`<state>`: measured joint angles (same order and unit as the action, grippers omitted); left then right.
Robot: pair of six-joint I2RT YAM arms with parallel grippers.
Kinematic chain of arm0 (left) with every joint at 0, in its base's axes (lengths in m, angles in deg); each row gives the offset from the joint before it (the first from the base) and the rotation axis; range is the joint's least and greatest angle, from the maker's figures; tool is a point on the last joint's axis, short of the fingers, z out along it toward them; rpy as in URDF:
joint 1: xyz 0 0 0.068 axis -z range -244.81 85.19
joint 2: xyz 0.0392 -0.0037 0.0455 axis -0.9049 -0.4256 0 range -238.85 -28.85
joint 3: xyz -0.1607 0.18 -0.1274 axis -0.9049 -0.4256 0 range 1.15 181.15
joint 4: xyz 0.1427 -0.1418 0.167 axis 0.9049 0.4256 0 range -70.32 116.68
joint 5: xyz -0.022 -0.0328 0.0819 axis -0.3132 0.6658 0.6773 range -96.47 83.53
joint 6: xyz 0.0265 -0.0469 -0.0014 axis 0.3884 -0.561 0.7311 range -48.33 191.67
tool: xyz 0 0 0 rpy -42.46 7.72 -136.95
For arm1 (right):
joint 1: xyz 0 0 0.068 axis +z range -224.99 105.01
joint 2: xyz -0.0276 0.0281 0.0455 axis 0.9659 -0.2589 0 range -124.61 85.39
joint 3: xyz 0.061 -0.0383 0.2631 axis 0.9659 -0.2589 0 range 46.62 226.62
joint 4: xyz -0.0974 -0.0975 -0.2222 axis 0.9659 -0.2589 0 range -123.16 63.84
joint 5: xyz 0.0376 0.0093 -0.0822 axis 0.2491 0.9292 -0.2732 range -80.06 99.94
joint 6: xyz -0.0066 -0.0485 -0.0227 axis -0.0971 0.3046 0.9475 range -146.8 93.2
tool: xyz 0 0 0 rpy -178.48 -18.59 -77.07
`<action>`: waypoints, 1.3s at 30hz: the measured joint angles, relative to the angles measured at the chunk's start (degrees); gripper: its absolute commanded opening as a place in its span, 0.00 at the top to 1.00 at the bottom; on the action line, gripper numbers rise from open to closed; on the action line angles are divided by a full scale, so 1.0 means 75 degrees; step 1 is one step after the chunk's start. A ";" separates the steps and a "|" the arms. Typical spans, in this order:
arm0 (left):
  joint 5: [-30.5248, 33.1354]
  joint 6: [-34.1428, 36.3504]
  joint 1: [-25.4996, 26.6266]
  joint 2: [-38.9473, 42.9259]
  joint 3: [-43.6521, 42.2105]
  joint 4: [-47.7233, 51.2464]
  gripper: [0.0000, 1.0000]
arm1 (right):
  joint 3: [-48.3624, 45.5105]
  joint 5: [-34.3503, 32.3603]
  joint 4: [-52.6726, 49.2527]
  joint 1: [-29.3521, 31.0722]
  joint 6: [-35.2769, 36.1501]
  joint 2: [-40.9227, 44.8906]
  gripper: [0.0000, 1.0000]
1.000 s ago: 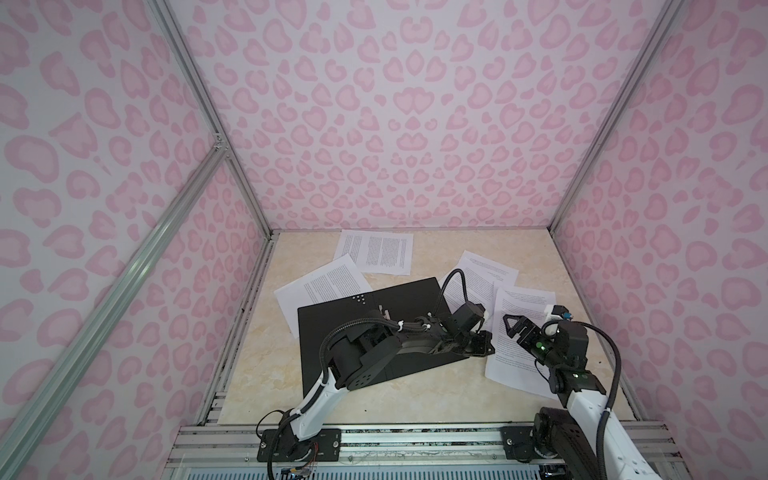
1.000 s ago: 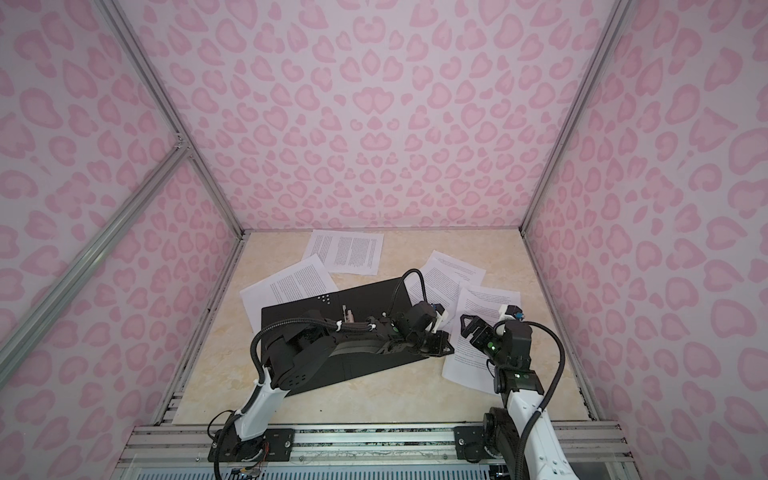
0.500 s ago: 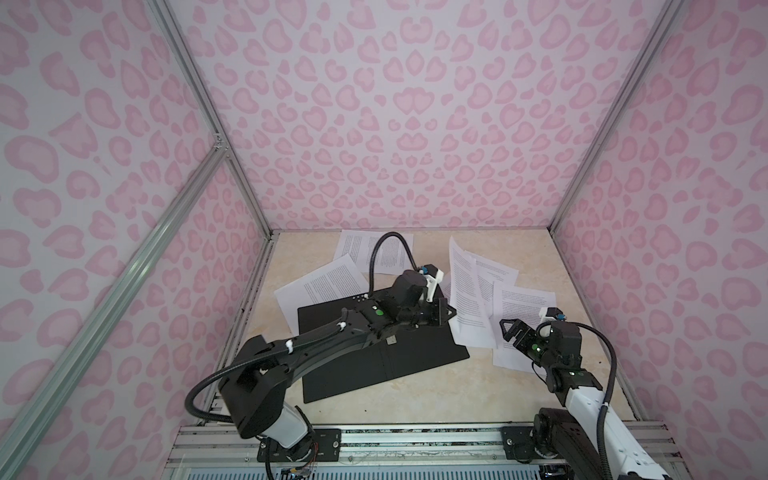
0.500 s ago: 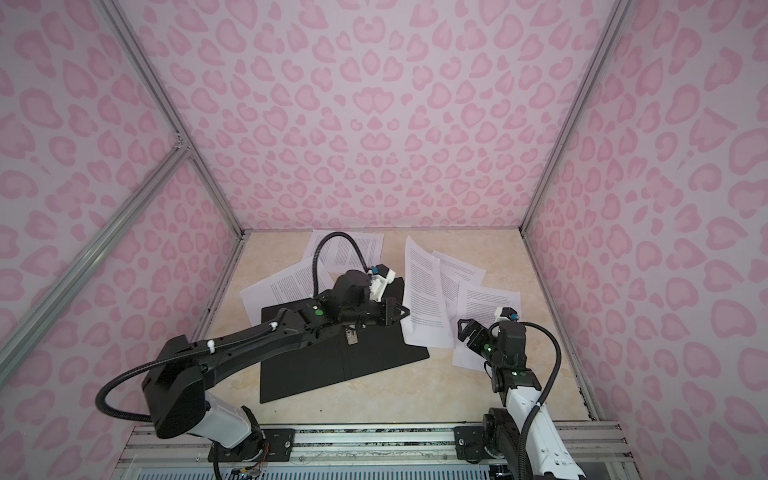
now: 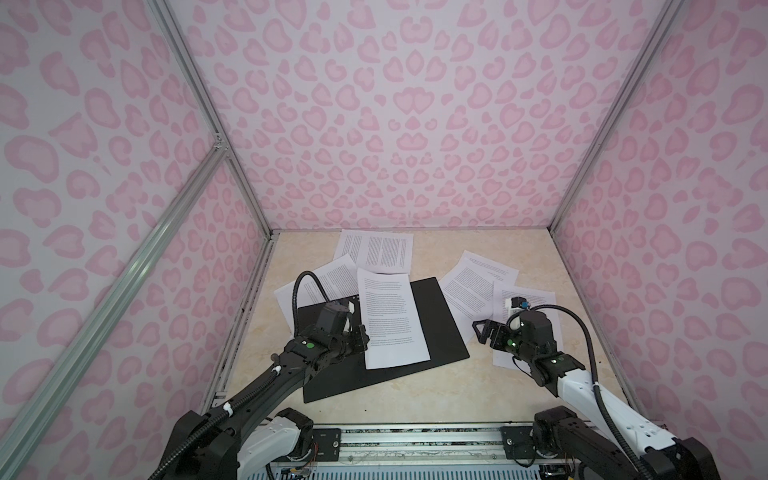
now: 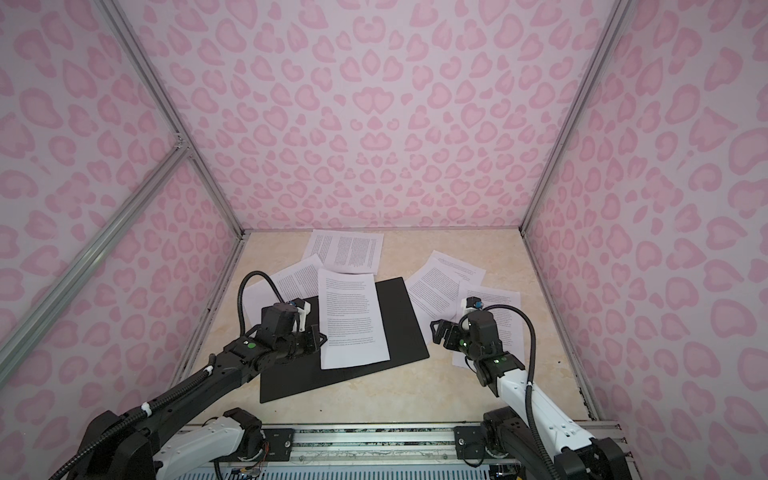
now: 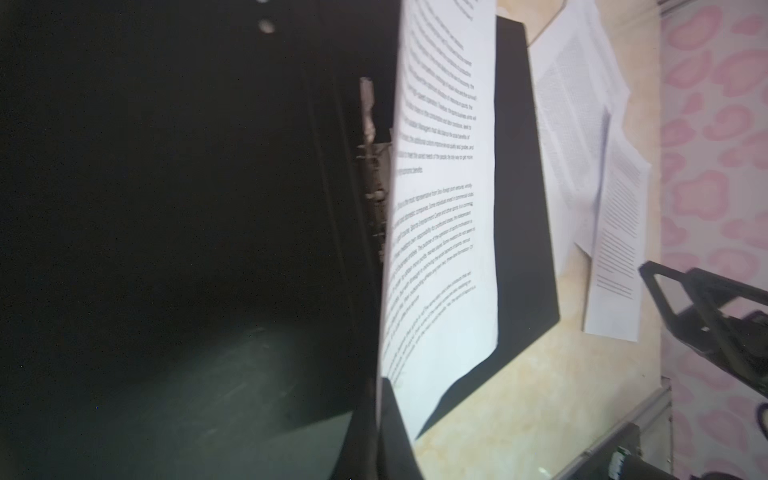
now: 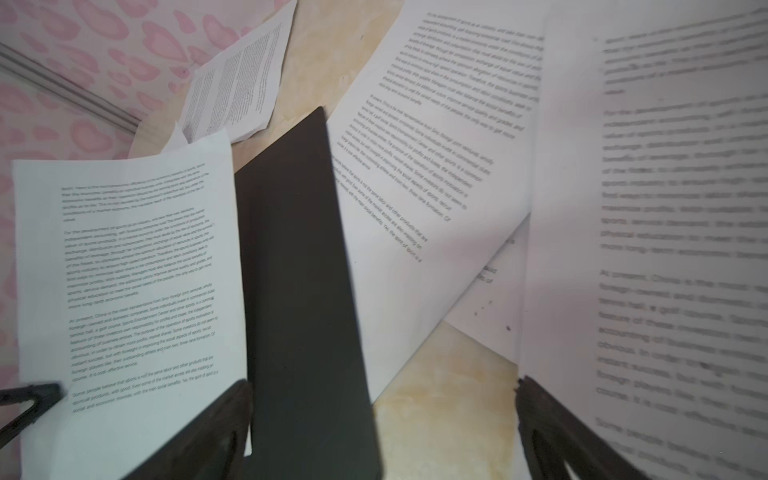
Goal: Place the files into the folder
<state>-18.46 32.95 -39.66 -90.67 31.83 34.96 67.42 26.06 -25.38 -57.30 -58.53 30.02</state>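
A moment ago the left fingers [image 5: 362,333] were far over on the right. Now they have carried one sheet [image 5: 392,320] across and hold it in the air over the open black folder [image 5: 440,328] in the middle of the counter [image 5: 415,399]. They still pinch its left edge. The right fingers [image 5: 484,332] hang spread wide over the right sheets [image 5: 473,282]. One file is nearly in; the others still lie loose.
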 measured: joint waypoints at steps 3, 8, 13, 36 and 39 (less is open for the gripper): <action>0.0236 0.0175 -0.0157 -0.0350 -0.0032 -0.0003 0.97 | 0.0606 -0.0099 0.0184 0.0828 -0.0029 -0.0816 0.02; 0.0714 0.0370 -0.0245 -0.0944 -0.0102 -0.0111 0.97 | 0.2465 0.0329 0.0184 0.1626 -0.0020 -0.2929 0.07; 0.0930 0.0510 -0.0251 -0.1437 -0.0236 -0.0353 0.97 | 0.3858 0.1110 0.0117 0.1845 0.0119 -0.4800 0.08; 0.0988 0.0621 -0.0254 -0.1932 -0.0254 -0.1037 0.97 | 0.2716 0.3337 0.2996 0.2559 -0.1536 -0.6202 0.43; 0.0988 0.0621 -0.0251 -0.1947 -0.0245 -0.1046 0.97 | 0.2623 0.3433 0.3255 0.2573 -0.1725 -0.6167 0.49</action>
<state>-11.05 37.60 -41.54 -105.27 29.99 27.12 87.09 51.81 -0.97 -38.00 -71.47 -16.23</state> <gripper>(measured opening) 0.050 0.537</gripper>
